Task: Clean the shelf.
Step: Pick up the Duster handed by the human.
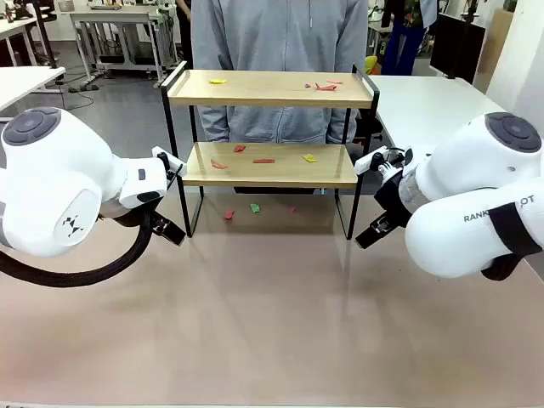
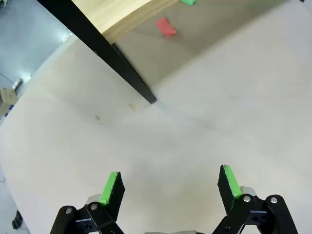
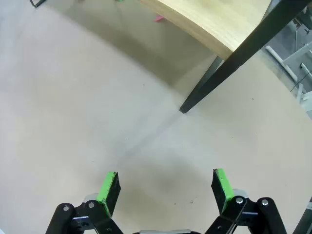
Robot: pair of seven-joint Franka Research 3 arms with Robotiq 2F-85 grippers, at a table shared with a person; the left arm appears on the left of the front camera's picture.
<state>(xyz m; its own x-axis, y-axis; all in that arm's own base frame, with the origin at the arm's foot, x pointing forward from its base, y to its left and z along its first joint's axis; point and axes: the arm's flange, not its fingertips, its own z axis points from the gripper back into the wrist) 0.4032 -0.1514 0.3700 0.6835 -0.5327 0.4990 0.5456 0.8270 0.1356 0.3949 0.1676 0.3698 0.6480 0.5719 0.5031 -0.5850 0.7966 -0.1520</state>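
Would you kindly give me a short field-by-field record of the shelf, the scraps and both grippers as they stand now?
shelf: shelf stands on the table, two wooden boards in a black frame
top board: yellow scrap, red scraps
lower board: red pieces, yellow piece
under the shelf: red, green and pink bits on the table
left gripper: left gripper open, empty, above the table near a front leg
right gripper: right gripper open, empty, near the other front leg
person: person stands behind the shelf
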